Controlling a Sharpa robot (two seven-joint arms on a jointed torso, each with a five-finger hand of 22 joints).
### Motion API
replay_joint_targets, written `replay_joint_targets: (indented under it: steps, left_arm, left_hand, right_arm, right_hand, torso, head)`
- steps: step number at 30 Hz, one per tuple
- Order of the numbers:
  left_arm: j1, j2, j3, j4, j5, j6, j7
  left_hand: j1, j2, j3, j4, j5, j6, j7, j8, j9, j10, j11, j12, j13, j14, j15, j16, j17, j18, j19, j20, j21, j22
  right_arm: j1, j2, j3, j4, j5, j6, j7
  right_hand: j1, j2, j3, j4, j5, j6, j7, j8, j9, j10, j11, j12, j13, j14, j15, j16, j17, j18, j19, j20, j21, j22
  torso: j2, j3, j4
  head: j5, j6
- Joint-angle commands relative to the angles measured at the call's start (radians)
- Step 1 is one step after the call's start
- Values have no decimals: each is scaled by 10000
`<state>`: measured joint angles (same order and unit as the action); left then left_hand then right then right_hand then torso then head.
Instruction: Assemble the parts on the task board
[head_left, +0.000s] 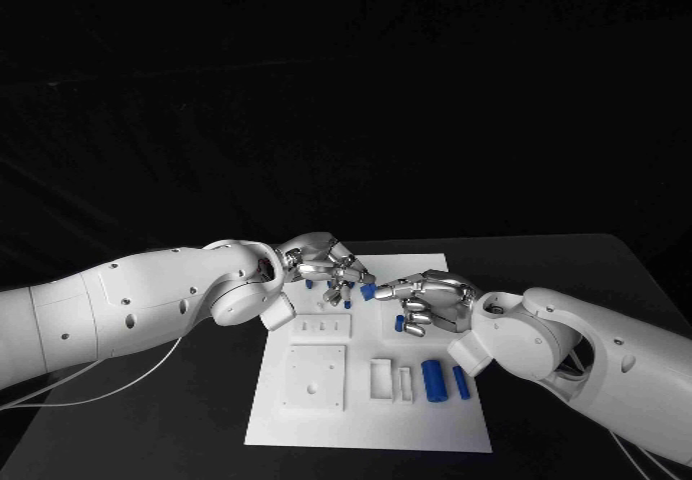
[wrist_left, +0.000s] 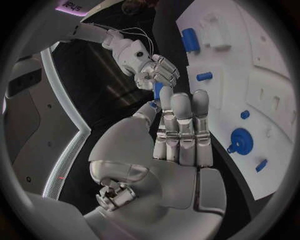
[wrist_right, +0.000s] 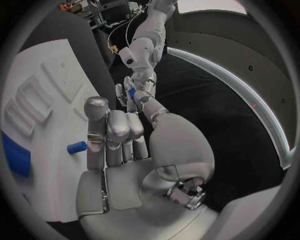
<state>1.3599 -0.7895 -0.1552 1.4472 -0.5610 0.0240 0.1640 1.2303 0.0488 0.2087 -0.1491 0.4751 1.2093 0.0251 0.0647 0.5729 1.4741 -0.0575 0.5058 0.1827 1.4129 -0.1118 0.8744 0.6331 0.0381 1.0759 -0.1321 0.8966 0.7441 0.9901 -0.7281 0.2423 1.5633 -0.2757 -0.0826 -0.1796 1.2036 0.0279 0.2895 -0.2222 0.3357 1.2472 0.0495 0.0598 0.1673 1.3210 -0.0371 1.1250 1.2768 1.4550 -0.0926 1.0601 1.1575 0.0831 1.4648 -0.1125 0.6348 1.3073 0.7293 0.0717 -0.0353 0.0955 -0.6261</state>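
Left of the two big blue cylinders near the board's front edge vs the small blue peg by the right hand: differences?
Size: the blue cylinder is longer and thicker than the small blue peg.
Place: the cylinder lies near the front edge beside a second cylinder; the peg lies mid-board, by the right hand.
Shared: both are blue and lie on the task board.

Head camera looking obliquely down on the task board (head_left: 368, 410); both wrist cameras close behind their hands, sharing it.
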Motion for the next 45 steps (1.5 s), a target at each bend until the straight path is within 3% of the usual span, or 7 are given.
replay_joint_targets:
  steps: [1,7,12,19,26,34,45]
  left_arm:
    - [-18,40,-15,44,0,27,-4]
    - [-18,37,-15,26,311,-316,-2]
    - [-17,28,-15,-3,682,-642,55]
    - [-17,21,-15,-67,965,-907,126]
    - [-16,9,-15,-102,1313,-1055,113]
    - [-16,-71,-19,-155,1877,-1117,14]
    - [-28,-268,-116,-186,2098,-690,-72]
  left_hand:
    - [-28,47,472,-420,-2,-70,-5,4,48,423,-162,46,-14,15,-78,6,10,117,16,-50,29,11]
    - [8,84,324,-285,-569,-363,59,-19,-247,427,-137,42,-10,30,-59,-16,-14,97,50,-33,-20,-16]
    - [151,265,-160,-84,-835,-883,250,-25,-1731,421,-58,5,29,36,-1,-38,-58,109,67,28,-80,-51]
    - [272,295,-658,206,-1132,-660,269,-7,-3525,417,-41,-57,102,30,6,-44,-105,79,129,36,-195,-122]
    - [78,253,-684,422,-1286,-852,320,-16,-3792,418,-26,-66,113,29,23,-62,-126,74,136,51,-213,-128]
    - [-560,181,-1192,1368,-3726,-831,304,-10,-4117,417,-7,-4,167,44,38,-69,-150,46,190,69,-299,-195]
    - [-546,21,-1448,1776,-3855,-578,242,-5,-4087,415,-24,-3,191,31,24,-60,-150,15,212,49,-348,-213]
  right_arm:
    - [12,14,24,-12,39,53,207]
    - [8,22,24,-43,-66,42,149]
    - [5,18,23,-67,-157,10,107]
    - [3,14,20,-84,-262,-9,63]
    - [1,9,17,-89,-293,-14,59]
    - [-42,-36,16,-67,-299,-41,116]
    - [-71,-80,19,-130,-258,-194,199]
  right_hand:
    - [56,80,18,-36,-42,29,-43,49,12,39,-33,37,19,1,-56,-13,22,-82,494,-59,-21,731]
    - [35,67,98,-88,-46,65,-43,48,11,66,-38,54,38,3,-58,-12,29,-87,495,-61,-12,735]
    - [20,60,131,-112,-45,80,-46,48,10,72,-41,29,23,2,-60,-16,29,-91,496,-63,7,739]
    - [16,58,152,-128,-39,86,-45,46,8,83,-42,29,25,1,-61,-21,27,-91,493,-65,-9,735]
    - [3,53,186,-154,-43,97,-45,47,2,90,-43,14,21,5,-62,-18,31,-92,493,-66,-8,735]
    - [-5,52,202,-168,-46,100,-45,45,-3,93,-44,9,21,8,-62,-12,38,-93,492,-66,-3,735]
    - [-23,51,234,-199,-38,114,-45,45,-13,109,-46,17,33,6,-64,-29,29,-93,494,-68,1,734]
  torso:
    - [1,0,-1]
    - [-2,2,-1]
    - [0,1,0]
    - [-1,-1,2]
    - [0,0,4]
    - [0,3,-1]
    - [1,0,-5]
  head:
    - [0,1]
    - [-6,6]
    - [-6,7]
    - [-10,13]
    - [-23,14]
    - [-32,22]
    - [-51,53]
